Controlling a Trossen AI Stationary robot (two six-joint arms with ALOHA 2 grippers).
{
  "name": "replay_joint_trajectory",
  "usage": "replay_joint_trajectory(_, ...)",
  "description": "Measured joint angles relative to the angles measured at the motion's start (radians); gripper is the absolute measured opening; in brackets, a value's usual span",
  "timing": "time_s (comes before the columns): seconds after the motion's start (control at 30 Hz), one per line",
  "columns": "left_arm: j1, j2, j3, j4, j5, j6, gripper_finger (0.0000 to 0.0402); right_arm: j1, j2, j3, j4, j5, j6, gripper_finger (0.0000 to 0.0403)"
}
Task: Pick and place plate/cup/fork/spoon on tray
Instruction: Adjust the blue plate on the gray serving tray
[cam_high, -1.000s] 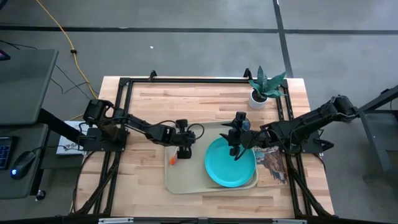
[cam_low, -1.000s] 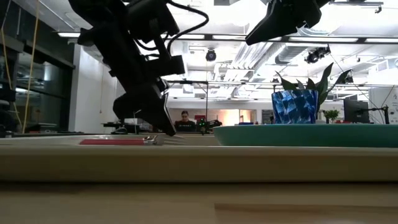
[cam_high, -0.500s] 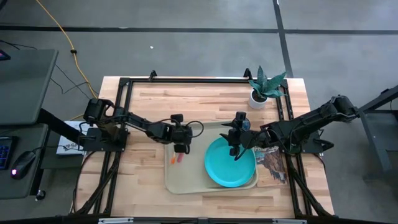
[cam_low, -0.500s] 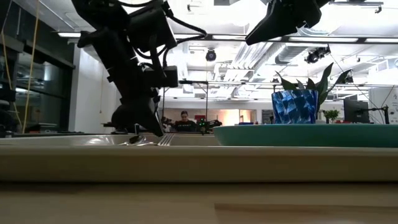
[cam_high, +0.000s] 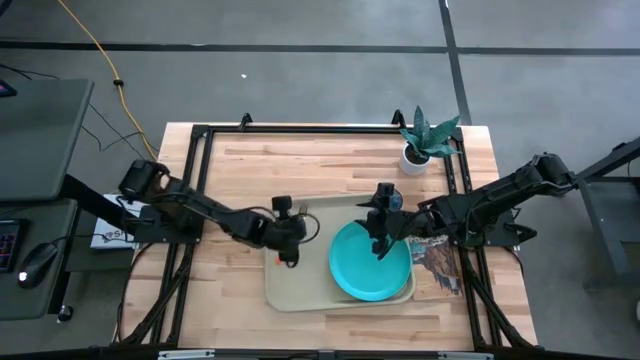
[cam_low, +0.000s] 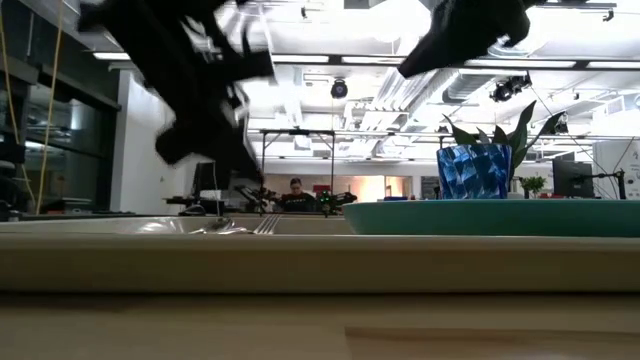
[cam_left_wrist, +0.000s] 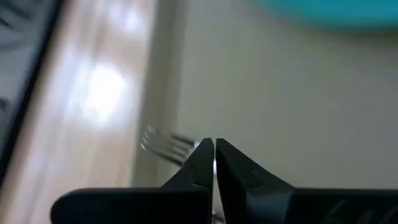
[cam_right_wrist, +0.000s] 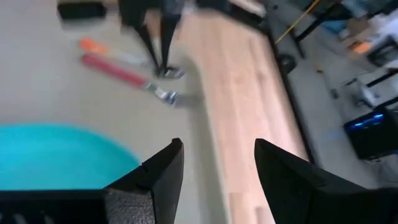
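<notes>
The beige tray lies in the middle of the table. The turquoise plate lies flat in its right half. The dark-blue cup stands at the plate's far edge. The red-pink-handled fork and the orange-handled spoon lie side by side in the tray's left part. The fork's tines point at the tray's far rim. My left gripper is shut and hovers just above the fork and spoon. My right gripper is open and empty above the plate's far part.
A white pot with a green plant stands at the far right of the table. A printed sheet lies right of the tray. Black frame rails run along the table's sides. Bare wood shows beyond the tray.
The fork still lies in the tray beside the spoon. My left gripper has risen off it and is blurred with motion in the low view.
</notes>
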Motion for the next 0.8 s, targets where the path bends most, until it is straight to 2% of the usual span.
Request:
replay_joint_trajectory(0.1,-0.044,-0.070,-0.018,0.077,-0.062,0.031,0.0000,0.003,0.000,-0.002,-0.062,-0.041,0.060,0.0188)
replay_joint_trajectory(0.17,-0.057,-0.143,-0.061,0.167,-0.079,0.053,0.0000,0.005,0.000,-0.002,-0.091,-0.106,0.117,0.0182)
replay_joint_trajectory(0.27,-0.050,-0.283,-0.168,0.353,-0.061,0.088,0.0000,0.005,0.014,-0.003,-0.106,-0.194,0.190,0.0148)
replay_joint_trajectory(0.33,-0.033,-0.373,-0.257,0.522,0.018,0.104,0.0000,0.009,0.041,-0.003,-0.119,-0.191,0.229,0.0105)
replay_joint_trajectory(0.43,0.005,-0.486,-0.388,0.741,0.220,0.101,0.0000,-0.002,0.125,-0.003,-0.097,-0.204,0.273,0.0025)
replay_joint_trajectory(0.47,0.018,-0.511,-0.421,0.800,0.272,0.086,0.0000,-0.008,0.164,-0.003,-0.080,-0.225,0.282,0.0013)
replay_joint_trajectory(0.53,0.038,-0.567,-0.477,0.858,0.325,0.061,0.0000,-0.020,0.245,-0.002,-0.028,-0.270,0.298,0.0018)
replay_joint_trajectory(0.8,0.063,-0.692,-0.503,0.896,0.325,0.052,0.0000,-0.055,0.518,0.167,-0.066,-0.383,0.303,0.0005)
